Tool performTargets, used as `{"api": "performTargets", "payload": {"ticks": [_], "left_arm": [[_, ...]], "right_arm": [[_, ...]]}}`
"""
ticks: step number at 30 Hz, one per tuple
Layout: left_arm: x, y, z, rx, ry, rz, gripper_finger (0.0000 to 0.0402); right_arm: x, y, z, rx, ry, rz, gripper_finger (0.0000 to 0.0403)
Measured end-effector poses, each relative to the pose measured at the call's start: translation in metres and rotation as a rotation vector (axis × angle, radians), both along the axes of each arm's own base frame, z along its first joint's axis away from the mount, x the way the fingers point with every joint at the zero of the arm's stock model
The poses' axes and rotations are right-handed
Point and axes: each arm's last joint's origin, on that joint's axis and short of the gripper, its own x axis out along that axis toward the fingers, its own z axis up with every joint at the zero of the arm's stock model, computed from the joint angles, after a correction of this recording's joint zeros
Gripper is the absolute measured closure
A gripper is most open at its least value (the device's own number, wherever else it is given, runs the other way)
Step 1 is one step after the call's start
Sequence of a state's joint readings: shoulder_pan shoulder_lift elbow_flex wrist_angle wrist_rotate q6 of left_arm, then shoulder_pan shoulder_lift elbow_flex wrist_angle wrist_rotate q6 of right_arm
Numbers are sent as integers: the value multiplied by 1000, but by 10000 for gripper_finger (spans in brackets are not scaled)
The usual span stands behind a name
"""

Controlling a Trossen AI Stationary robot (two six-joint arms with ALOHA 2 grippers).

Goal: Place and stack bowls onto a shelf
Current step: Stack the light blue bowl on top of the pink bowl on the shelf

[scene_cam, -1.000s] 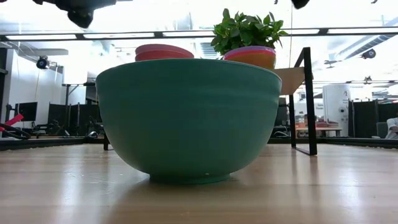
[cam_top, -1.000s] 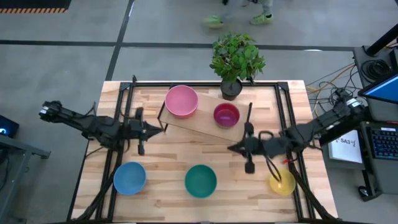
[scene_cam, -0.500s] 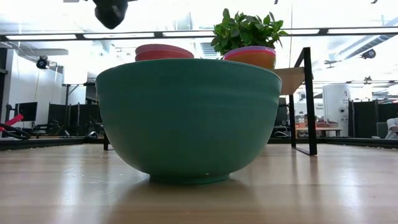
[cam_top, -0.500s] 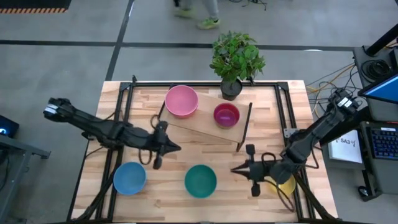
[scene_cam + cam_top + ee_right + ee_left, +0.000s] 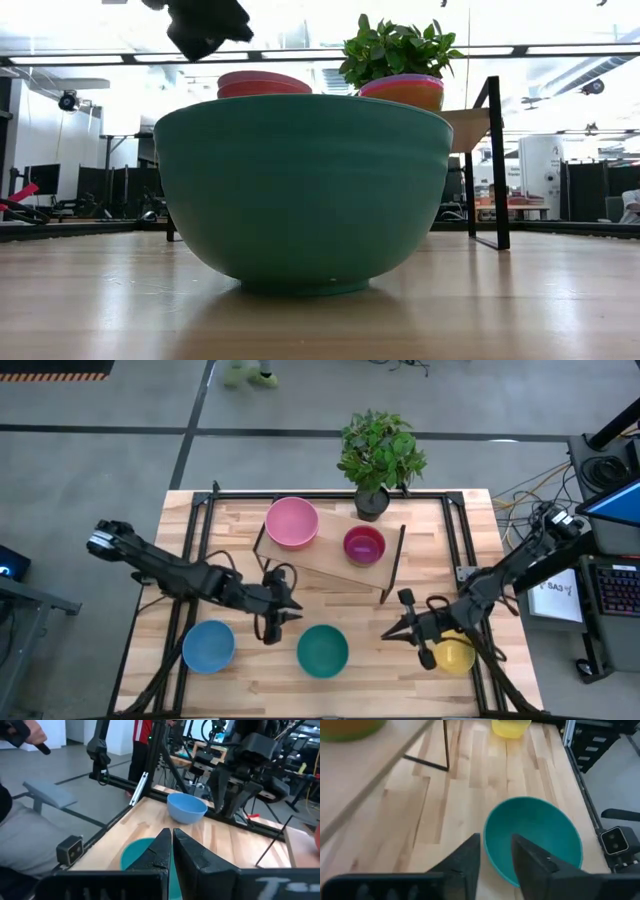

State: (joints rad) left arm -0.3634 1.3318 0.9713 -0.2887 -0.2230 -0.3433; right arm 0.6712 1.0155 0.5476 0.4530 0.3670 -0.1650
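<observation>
The teal bowl stands upright on the table near its near edge and fills the low view. My left gripper hovers open just left of and above it; in the left wrist view its fingers stand either side of the teal bowl's rim without touching it. My right gripper is shut and hangs between the teal bowl and the yellow bowl. The blue bowl sits near the left corner. The shelf carries a pink-topped stack and a purple-topped stack.
A potted plant stands at the table's far edge behind the shelf. The shelf's black legs stand left and right of the teal bowl. Black frame rails run along the table's sides. A person's feet show beyond the far edge.
My left gripper has travelled right and toward the near edge, dropping toward the teal bowl. My right gripper has pulled back from the shelf toward the near edge, beside the yellow bowl. The bowls have not moved. The person beyond the table has walked leftward.
</observation>
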Motion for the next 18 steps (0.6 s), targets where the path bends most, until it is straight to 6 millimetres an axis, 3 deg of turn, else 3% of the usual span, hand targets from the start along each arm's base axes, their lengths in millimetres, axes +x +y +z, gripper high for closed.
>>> {"api": "performTargets", "payload": {"ticks": [11, 18], "left_arm": [[39, -18, -38, 2, 131, 32, 154], [56, -25, -63, -12, 213, 77, 138]], "right_arm": [[-13, -10, -3, 46, -8, 3, 394], [-14, -10, -3, 29, -10, 30, 394]]}}
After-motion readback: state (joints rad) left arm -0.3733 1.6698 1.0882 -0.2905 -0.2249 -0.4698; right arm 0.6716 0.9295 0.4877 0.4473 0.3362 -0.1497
